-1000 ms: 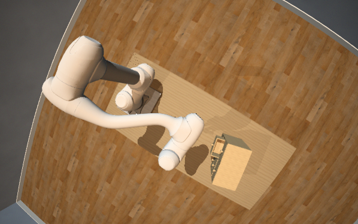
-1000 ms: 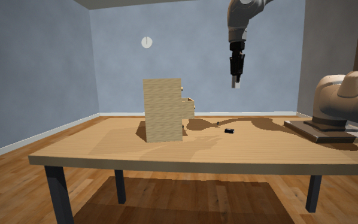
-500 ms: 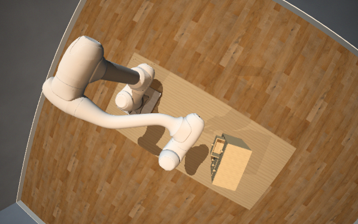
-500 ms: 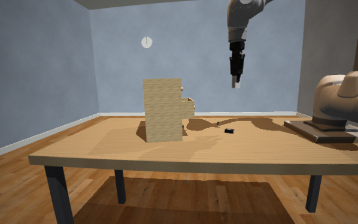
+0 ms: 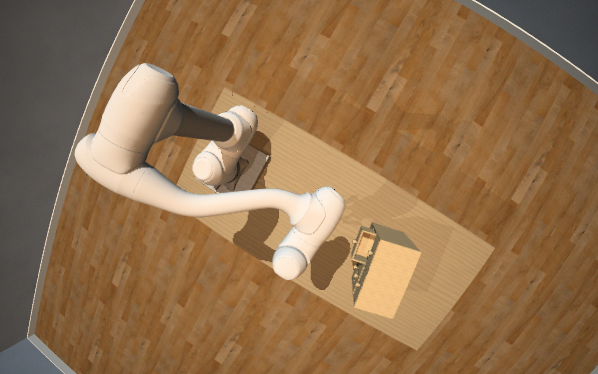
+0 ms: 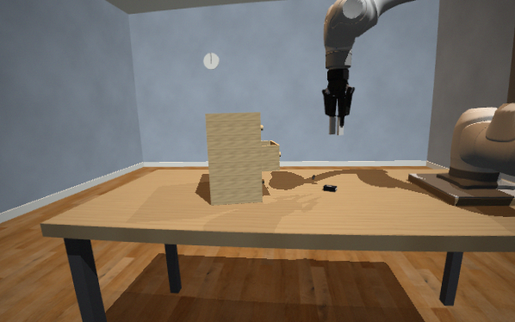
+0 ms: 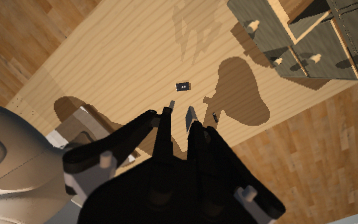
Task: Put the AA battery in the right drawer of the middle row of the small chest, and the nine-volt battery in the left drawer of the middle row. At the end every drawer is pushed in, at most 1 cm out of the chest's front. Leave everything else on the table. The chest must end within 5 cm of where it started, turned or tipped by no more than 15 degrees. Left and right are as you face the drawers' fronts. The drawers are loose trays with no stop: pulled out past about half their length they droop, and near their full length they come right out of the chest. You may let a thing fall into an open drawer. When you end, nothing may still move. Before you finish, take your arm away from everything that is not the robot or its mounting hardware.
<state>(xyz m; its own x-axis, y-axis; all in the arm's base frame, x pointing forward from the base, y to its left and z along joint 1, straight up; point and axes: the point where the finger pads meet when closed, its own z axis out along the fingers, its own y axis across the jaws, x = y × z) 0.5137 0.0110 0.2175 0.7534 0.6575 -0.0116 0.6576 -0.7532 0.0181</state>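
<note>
My gripper [image 6: 336, 126] [image 7: 180, 109] points down high above the table, its fingers a small gap apart with nothing between them. The arm hides it in the top view. The nine-volt battery [image 6: 330, 188] [image 7: 183, 86] is a dark block lying on the table. The AA battery [image 6: 313, 176] [image 7: 215, 117] is a small dark piece on the table, farther back in the exterior view. The chest [image 5: 388, 277] [image 6: 235, 159] stands upright. Its left middle drawer [image 6: 270, 158] is pulled partly out and looks level; no battery can be made out inside. The other drawers look pushed in.
The table [image 5: 312, 165] [image 6: 178, 219] [image 7: 126, 55] carries the arm's base plate [image 6: 484, 200] at the end that the drawer fronts face. The batteries lie between that base and the chest. The open drawer juts toward the arm's side. The arm casts shadows near the batteries.
</note>
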